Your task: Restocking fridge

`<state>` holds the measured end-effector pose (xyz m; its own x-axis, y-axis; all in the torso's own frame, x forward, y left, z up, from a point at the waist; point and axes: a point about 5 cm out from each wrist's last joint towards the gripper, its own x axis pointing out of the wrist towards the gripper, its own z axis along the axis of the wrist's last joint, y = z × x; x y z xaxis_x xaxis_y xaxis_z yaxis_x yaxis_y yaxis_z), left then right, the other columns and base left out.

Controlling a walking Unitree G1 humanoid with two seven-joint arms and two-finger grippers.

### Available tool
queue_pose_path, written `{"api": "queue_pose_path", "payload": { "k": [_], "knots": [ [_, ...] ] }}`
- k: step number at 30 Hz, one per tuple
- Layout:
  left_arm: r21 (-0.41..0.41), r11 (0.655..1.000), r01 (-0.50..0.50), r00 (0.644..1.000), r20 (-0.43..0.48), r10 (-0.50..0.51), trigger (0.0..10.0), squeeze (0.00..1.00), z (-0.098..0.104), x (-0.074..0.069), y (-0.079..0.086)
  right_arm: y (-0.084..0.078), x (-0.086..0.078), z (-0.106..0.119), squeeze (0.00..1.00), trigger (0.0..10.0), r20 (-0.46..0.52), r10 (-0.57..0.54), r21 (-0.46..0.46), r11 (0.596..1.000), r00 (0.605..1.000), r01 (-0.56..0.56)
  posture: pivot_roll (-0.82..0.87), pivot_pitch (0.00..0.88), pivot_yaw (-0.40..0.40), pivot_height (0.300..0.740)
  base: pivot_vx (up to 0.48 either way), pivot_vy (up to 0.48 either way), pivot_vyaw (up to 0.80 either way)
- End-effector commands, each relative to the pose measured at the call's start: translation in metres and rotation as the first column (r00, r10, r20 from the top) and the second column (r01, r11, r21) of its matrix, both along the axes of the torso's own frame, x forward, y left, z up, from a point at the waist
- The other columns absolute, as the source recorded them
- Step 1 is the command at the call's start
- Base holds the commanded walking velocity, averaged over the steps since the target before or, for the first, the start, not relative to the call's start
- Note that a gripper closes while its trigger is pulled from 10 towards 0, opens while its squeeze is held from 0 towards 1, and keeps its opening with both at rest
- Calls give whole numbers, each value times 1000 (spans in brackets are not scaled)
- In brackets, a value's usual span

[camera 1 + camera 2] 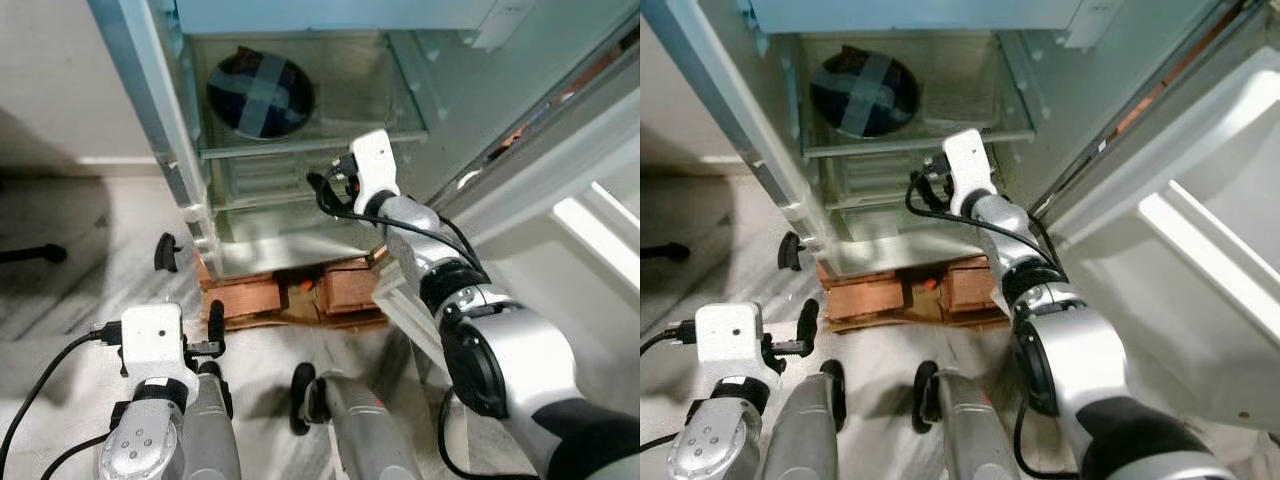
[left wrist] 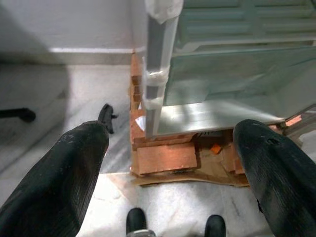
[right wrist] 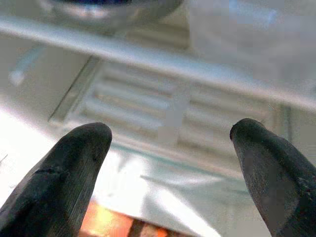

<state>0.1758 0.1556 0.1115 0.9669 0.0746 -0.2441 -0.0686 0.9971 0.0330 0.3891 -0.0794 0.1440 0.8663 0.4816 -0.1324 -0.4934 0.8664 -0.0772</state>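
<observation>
Right gripper [image 3: 170, 136] reaching into open fridge [image 1: 300, 215] w/ fingers apart, under shelf w/ bowl [image 1: 260, 93]. Left gripper [image 2: 173, 158] hanging low, fingers apart, nothing held.

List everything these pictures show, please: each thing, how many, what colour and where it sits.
Fridge: one, pale silver, open, straight ahead.
Fridge door: one, white, swung open on the robot's right.
Glass shelves: at least two, clear, inside the fridge.
Bowl: one, dark with pale crossed stripes, on the upper shelf.
Bricks: several, reddish-brown, under the fridge base.
Floor: pale grey marble.
Black object: one, on the floor at far left; too small to identify.
Right gripper: black jaws open, empty, before the lower shelf.
Left gripper: black jaws open, empty, low over the floor.
</observation>
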Motion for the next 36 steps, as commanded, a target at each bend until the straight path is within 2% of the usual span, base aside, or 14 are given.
{"api": "queue_pose_path", "payload": {
  "k": [1,4,8,10,12,20,21,23,27,28,30,32,33,36],
  "knots": [
    [-5,1000,11,999,-44,-11,10000,0,-9,-1,0,-8,-4,-9,0,10000,-20,10,27,1000,1000,-10,207,299,-142,740,0,0,0],
    [-2,1000,29,999,-31,-29,10000,0,-9,7,-1,-8,-11,-19,0,10000,-35,66,31,997,997,-65,191,271,-124,740,0,0,0],
    [13,998,69,998,-2,-69,10000,0,-9,27,-4,-5,-26,-35,0,10000,-48,204,55,978,978,-201,165,206,-78,740,0,0,0],
    [26,995,94,995,6,-95,10000,0,-9,34,-6,-6,-33,-38,0,10000,-32,251,95,964,967,-247,157,180,-59,740,0,0,0],
    [48,991,126,992,4,-126,10000,0,-14,39,-5,-12,-40,-40,0,10000,25,259,77,963,966,-260,146,155,-39,740,0,0,0],
    [88,976,199,980,10,-201,10000,0,-28,50,-4,-31,-57,-45,0,10000,66,157,164,972,985,-166,107,74,-10,740,0,0,0],
    [130,956,265,962,27,-270,10000,0,-28,54,-8,-35,-65,-49,0,10000,67,118,161,979,991,-127,93,49,-3,740,0,0,0],
    [162,948,274,957,53,-285,10000,0,-28,57,-8,-38,-74,-53,0,10000,101,77,112,990,992,-88,83,30,2,740,0,0,0],
    [153,955,252,963,61,-264,10000,0,-32,59,-7,-48,-86,-55,0,10000,110,-54,171,985,992,35,73,7,8,740,0,0,0],
    [153,956,252,963,63,-264,10000,0,-34,61,-7,-53,-95,-58,0,10000,125,-101,179,981,987,78,62,0,15,740,0,0,0],
    [153,954,256,961,64,-268,10000,0,-36,61,-7,-54,-102,-61,0,10000,136,-119,172,981,984,94,46,0,22,740,0,0,0],
    [152,953,263,959,63,-275,10000,0,-40,63,-8,-62,-113,-68,0,10000,102,-197,144,973,975,182,33,0,25,740,0,0,0],
    [153,950,271,957,67,-284,10000,0,-43,65,-9,-66,-123,-68,0,10000,75,-184,177,970,980,169,24,0,28,740,0,0,0],
    [153,947,282,952,79,-296,10000,0,-43,68,-11,-75,-134,-65,0,10000,99,-198,158,971,975,181,7,0,35,740,0,0,0]
  ]
}}
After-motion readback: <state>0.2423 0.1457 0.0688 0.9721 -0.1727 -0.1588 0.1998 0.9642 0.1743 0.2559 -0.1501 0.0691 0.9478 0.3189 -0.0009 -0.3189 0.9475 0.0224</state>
